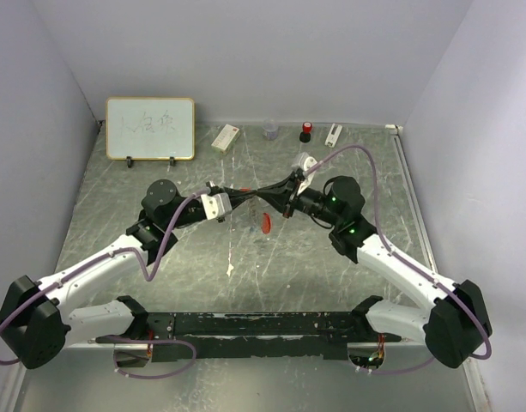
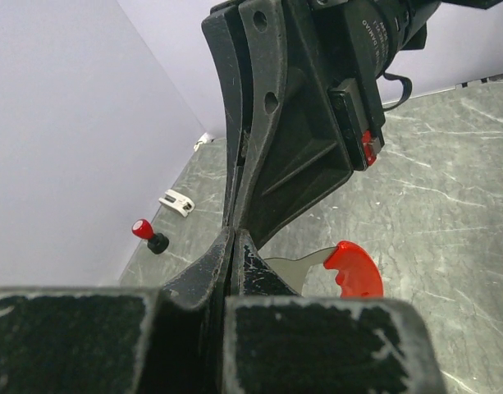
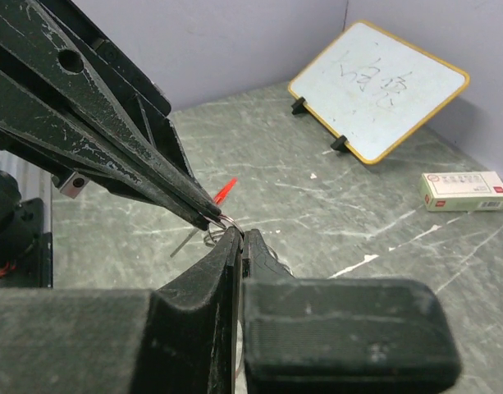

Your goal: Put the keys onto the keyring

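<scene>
Above the middle of the table my left gripper (image 1: pixel 261 196) and right gripper (image 1: pixel 278 190) meet tip to tip. Both are shut on the thin wire ring (image 3: pixel 225 220) of the keyring. In the right wrist view the left gripper's tips (image 3: pixel 203 212) pinch the ring from the upper left, and the right gripper (image 3: pixel 241 234) holds it from below. A key with a bright red head shows near the ring. In the left wrist view the key's head shows past my left gripper (image 2: pixel 233 234), joined to a flat silver blade. The key shows in both wrist views.
A whiteboard (image 1: pixel 150 128) leans at the back left. Along the back wall stand a small white box (image 1: pixel 225 137), a clear cup (image 1: pixel 270 130), a red-capped black piece (image 1: pixel 305 131) and a white clip-like item (image 1: pixel 333 135). Walls close in the left, right and back.
</scene>
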Motion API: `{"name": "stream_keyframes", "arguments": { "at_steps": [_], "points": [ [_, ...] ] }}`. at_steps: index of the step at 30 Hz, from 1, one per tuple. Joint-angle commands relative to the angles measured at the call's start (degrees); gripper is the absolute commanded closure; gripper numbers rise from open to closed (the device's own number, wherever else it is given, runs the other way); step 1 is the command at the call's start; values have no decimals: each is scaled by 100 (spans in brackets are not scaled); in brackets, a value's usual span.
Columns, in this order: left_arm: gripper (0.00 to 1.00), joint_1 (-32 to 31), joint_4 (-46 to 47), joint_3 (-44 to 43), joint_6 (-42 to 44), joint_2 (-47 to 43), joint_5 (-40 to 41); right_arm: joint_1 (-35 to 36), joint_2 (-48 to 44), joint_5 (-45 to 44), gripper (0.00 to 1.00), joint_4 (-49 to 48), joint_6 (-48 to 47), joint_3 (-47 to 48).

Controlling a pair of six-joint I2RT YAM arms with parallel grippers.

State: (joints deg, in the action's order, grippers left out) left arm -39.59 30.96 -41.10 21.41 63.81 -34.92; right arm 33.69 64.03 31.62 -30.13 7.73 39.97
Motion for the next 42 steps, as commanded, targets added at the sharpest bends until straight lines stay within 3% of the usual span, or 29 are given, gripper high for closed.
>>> {"name": "stream_keyframes", "arguments": {
  "at_steps": [1,19,31,42],
  "points": [
    [93,-40,-61,-255,-11,34,-135,-16,-147,-26,100,939,-738,399],
    [93,-32,77,-418,7,395,26,137,-177,-8,100,2293,-1660,853],
    [93,-38,34,-639,78,584,-70,718,203,-641,100,3116,-2143,1276],
    [93,-31,-35,-665,135,691,110,946,185,-655,100,3319,-2310,1304]
  ]
}}
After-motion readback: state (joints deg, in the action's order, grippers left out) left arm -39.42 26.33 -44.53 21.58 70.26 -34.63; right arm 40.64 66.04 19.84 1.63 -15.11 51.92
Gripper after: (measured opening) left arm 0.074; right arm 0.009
